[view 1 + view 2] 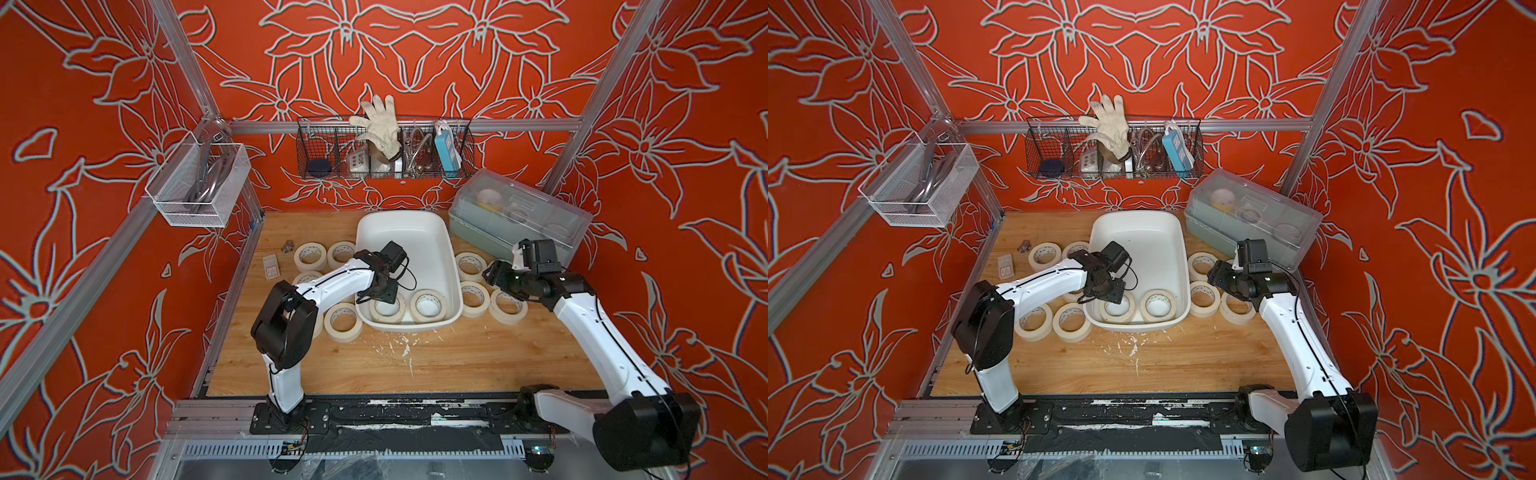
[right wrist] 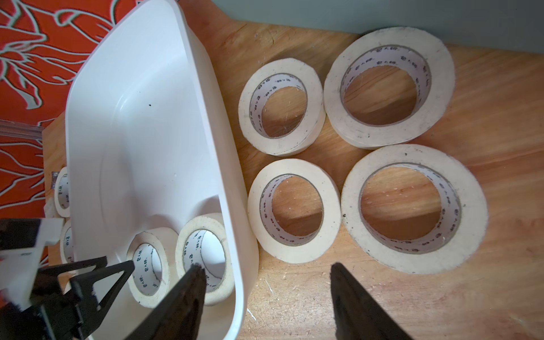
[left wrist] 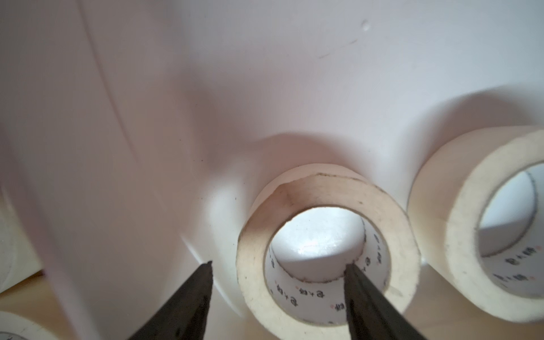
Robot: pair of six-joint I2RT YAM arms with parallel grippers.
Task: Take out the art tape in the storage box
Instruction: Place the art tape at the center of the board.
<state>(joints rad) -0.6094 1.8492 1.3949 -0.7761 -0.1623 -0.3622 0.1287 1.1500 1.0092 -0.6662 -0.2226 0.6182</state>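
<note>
left wrist view: the left hand [image 3: 279, 265] is down inside the storage box [image 3: 265, 73] — a large shallow white plastic tub with rounded corners. its two dark fingers [image 3: 188, 300] are parted partway. they straddle the wall of one roll of art tape [image 3: 323, 191], a cream masking-tape ring with a white core printed with small dark marks. one fingertip is still above the core opening, well away from the inner face. the other is outside the ring with a sliver of white floor showing between it and the tape, so the roll is bracketed but not pinched. a second cream roll [image 3: 441, 235] lies flat just beside it, on the side of the finger that is above the core. in both top views these two rolls sit at the near end of the box, the bracketed one partly hidden under the left wrist.

right wrist view: the right hand [image 2: 265, 266] hangs above the bare wooden counter [image 2: 485, 117] just outside the box's long wall, fingers well apart and holding nothing. ahead of its fingertips four cream rolls [image 2: 294, 210] lie flat in a tight two-by-two cluster. beyond this hand stands a grey-green box with a clear domed lid [image 1: 519, 208].

past the box wall nearest the left hand, more cream rolls [image 1: 309, 254] lie flat on the counter — some partly under the left arm.
</note>
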